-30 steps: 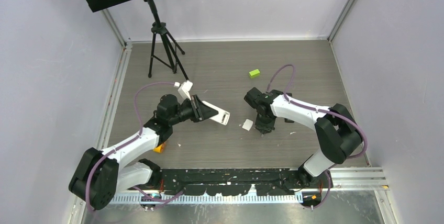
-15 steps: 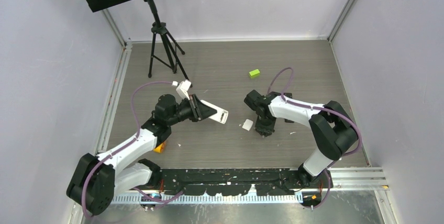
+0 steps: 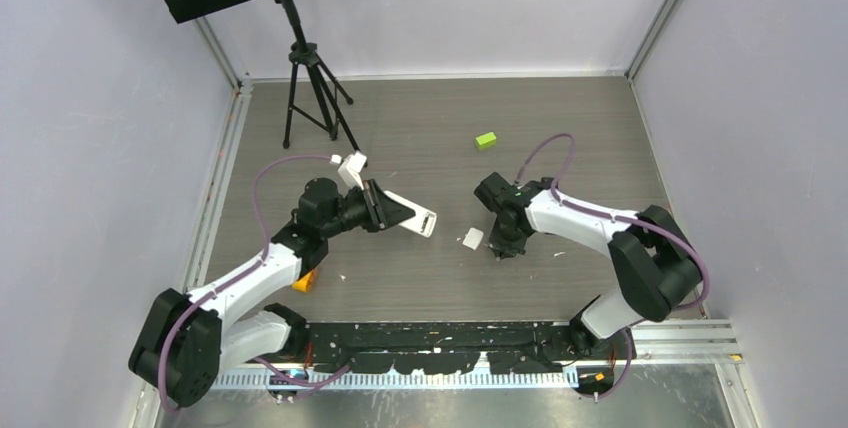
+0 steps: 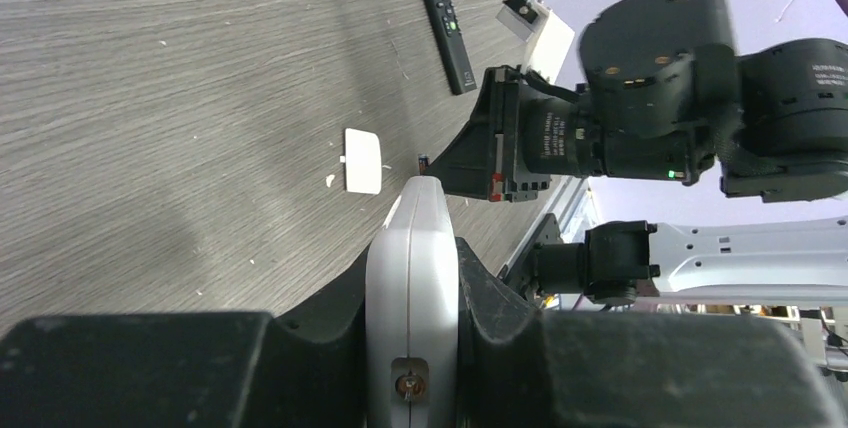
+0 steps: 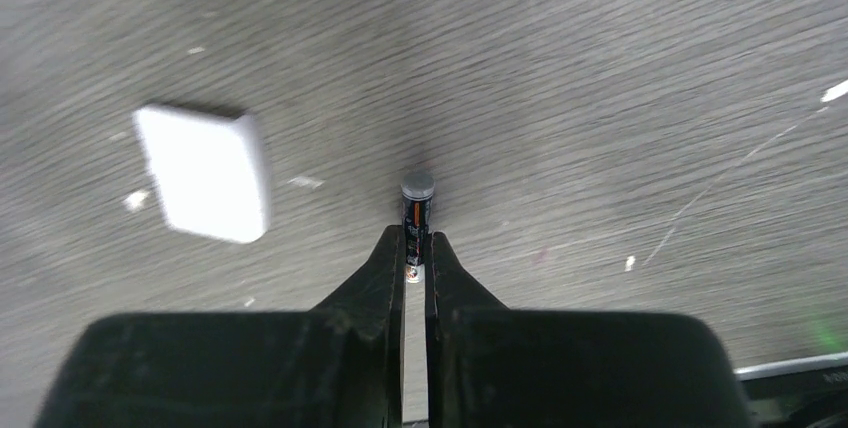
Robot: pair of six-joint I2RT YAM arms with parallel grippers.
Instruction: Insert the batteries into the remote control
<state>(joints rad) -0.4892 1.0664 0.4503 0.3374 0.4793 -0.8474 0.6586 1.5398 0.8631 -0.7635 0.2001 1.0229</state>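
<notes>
My left gripper (image 3: 385, 210) is shut on a white remote control (image 3: 412, 216) and holds it above the table, its free end pointing right. In the left wrist view the remote (image 4: 411, 278) stands edge-on between the jaws. My right gripper (image 3: 503, 244) points down at the table next to a white battery cover (image 3: 472, 238). In the right wrist view it (image 5: 414, 250) is shut on a slim dark battery (image 5: 416, 210) with a pale end, which sticks out past the fingertips towards the table. The cover (image 5: 205, 173) lies to its left.
A black remote (image 4: 445, 18) lies on the table beyond the right gripper. A lime-green block (image 3: 486, 140) sits at the back middle. An orange block (image 3: 305, 281) lies under the left arm. A black tripod stand (image 3: 305, 78) is at the back left.
The right arm's elbow and forearm have shifted slightly right, while its gripper stays by the white cover. The left arm still holds the remote in nearly the same place.
</notes>
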